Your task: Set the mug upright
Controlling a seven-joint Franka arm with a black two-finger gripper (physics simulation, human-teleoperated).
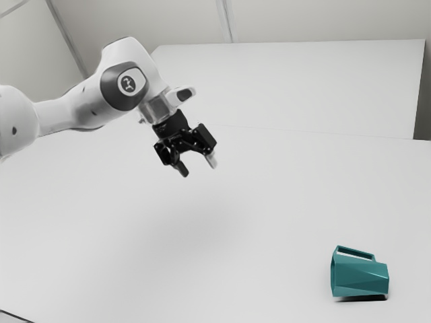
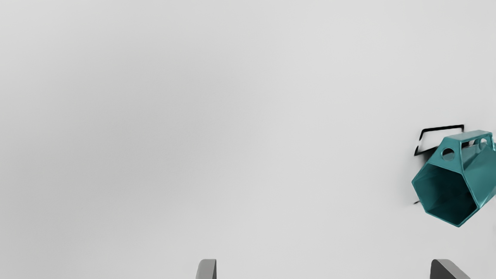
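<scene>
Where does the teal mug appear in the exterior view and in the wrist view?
Exterior view: the mug lies on its side low toward the exterior view's right, well away from the raised fingers.
Wrist view: the mug is partly cut off at the picture's edge, nearer one fingertip than the other, mouth toward the camera.
Shared landmark: the two parted fingers.

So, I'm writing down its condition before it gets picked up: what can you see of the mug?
The mug is teal, faceted and slightly glossy, perhaps plastic or ceramic. It has a six-sided, open mouth and a boxy handle pierced by round holes. It lies on its side on the pale table, mouth toward the exterior view's left, handle uppermost. The table bears it; the open gripper is well clear of it.
</scene>
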